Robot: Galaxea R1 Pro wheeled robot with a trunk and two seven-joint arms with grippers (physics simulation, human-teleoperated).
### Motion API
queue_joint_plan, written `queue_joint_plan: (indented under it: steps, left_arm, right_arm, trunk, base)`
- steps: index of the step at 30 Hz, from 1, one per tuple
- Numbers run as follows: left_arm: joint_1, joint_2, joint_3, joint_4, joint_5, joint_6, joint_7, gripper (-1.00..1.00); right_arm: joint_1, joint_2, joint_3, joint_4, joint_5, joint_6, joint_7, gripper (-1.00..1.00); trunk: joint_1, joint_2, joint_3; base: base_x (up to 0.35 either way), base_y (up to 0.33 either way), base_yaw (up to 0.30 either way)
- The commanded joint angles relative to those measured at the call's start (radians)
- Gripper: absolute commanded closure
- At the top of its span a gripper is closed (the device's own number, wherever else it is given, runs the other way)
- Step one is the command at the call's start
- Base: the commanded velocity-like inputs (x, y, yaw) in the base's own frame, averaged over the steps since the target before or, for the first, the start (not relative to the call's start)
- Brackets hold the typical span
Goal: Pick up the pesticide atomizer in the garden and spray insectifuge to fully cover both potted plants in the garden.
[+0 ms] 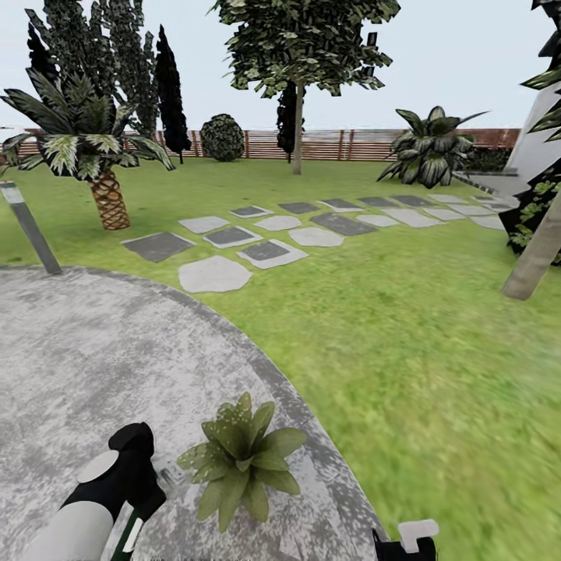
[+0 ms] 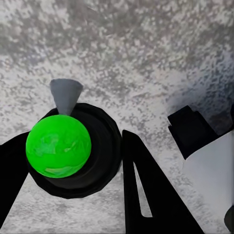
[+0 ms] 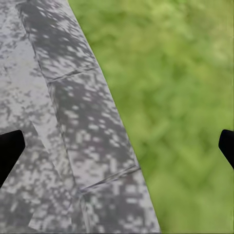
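Left gripper (image 2: pixel 73 161): black fingers closed on the atomizer (image 2: pixel 58 146), seen end-on in the left wrist view as a bright green round body in a dark ring, with a grey cone nozzle pointing away over the patio (image 2: pixel 146 58). In the head view the same gripper (image 1: pixel 136 499) sits low at the left, the atomizer (image 1: pixel 128 538) showing as a green-and-white sliver under the black wrist, its whitish head toward the plant. Plant (image 1: pixel 238 460): a rosette of light-green leaves, standing on the patio (image 1: pixel 93 358) just beside the left gripper, on its right-hand side; no pot visible. Long axis of the atomizer: seemingly near upright, nozzle roughly toward the plant, though the exact aim cannot be told. Nearer arm: left, by far. Right gripper (image 3: pixel 117 146): fingers spread wide, nothing between them, hanging over the line where patio edge meets lawn (image 3: pixel 185 97); in the head view its white-and-black part (image 1: pixel 409 539) sits at the lower edge, well apart from the plant. Judgement: spraying of this plant is at hand; a second potted plant is not identified. Beyond: stepping stones (image 1: pixel 265 249), palm (image 1: pixel 93 156), fence (image 1: pixel 351 144).
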Motion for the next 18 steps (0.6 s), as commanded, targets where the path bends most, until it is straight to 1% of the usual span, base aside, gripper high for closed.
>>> queue_joint_plan:
  steps: [1, 5, 9, 12, 16, 18]
  left_arm:
    - [-0.001, 0.001, 0.003, -0.001, -0.007, 0.008, -0.008, 1.00]
    - [0.005, 0.009, -0.002, 0.009, -0.009, 0.007, -0.004, 1.00]
    - [0.015, 0.010, -0.002, 0.017, -0.006, 0.007, 0.033, 1.00]
    - [0.016, 0.011, 0.002, 0.016, -0.006, 0.008, 0.038, 1.00]
    - [0.016, 0.003, 0.004, 0.015, -0.007, 0.010, 0.039, 1.00]
    - [0.016, 0.000, 0.000, 0.015, -0.007, 0.010, 0.040, 1.00]
  right_arm:
    - [-0.001, 0.000, 0.003, 0.001, 0.008, -0.002, -0.007, -1.00]
    - [-0.001, 0.000, 0.003, 0.001, 0.008, -0.002, -0.007, -1.00]
    - [-0.001, 0.000, 0.003, 0.001, 0.008, -0.002, -0.007, -1.00]
    - [-0.001, -0.001, 0.003, 0.001, 0.008, -0.002, -0.007, -1.00]
    - [-0.001, -0.004, 0.003, 0.001, 0.008, -0.002, -0.007, -1.00]
    - [-0.001, -0.006, 0.003, 0.001, 0.008, -0.002, -0.007, -1.00]
  trunk:
    - [0.000, 0.000, -0.001]
    - [0.000, 0.000, -0.001]
    - [0.000, 0.000, -0.001]
    - [0.000, 0.000, -0.001]
    - [0.000, 0.000, -0.001]
    - [0.000, 0.000, -0.001]
  base:
    - [0.000, 0.000, 0.275]
    - [0.000, 0.000, 0.260]
    - [0.000, 0.000, 0.059]
    - [0.037, 0.000, 0.004]
    - [0.279, 0.000, 0.000]
    - [0.252, 0.000, 0.000]
